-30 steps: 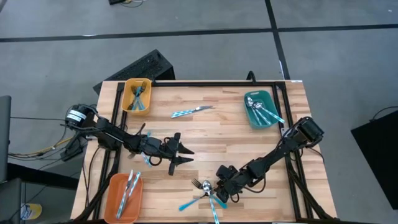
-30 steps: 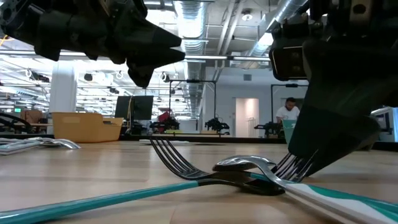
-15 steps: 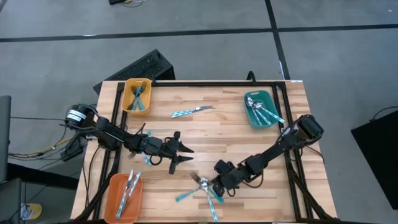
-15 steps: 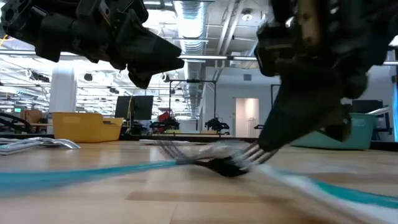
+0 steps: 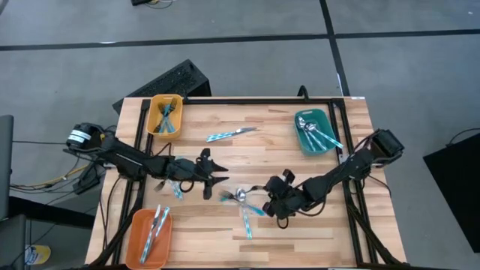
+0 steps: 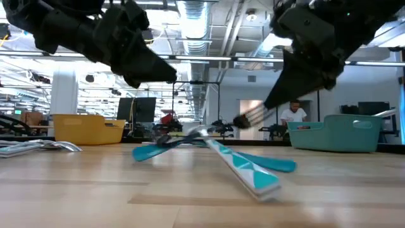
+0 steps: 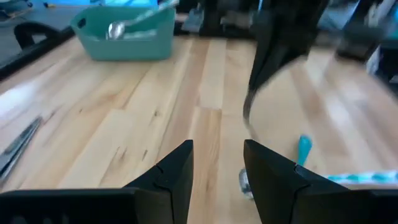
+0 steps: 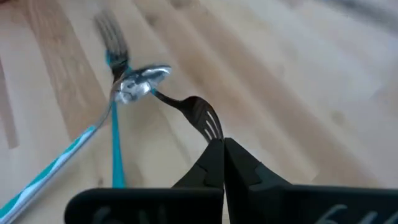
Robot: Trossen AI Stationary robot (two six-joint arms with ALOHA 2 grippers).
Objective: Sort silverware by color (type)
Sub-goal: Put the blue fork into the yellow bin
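The silverware is being sorted, and a fork (image 8: 202, 121) is being gripped by its tines in the closed right gripper (image 8: 222, 148) just above the bench (image 5: 300, 169), near its front centre. A loose spoon (image 8: 140, 81) and further blue-handled pieces (image 5: 247, 217) are lying just beside it. The left gripper (image 5: 214, 176) is being held open nearby, empty. A pick-up step is judged to be in hand. Next, the fork is to be carried to the yellow tray (image 5: 154, 124), where other forks are lying.
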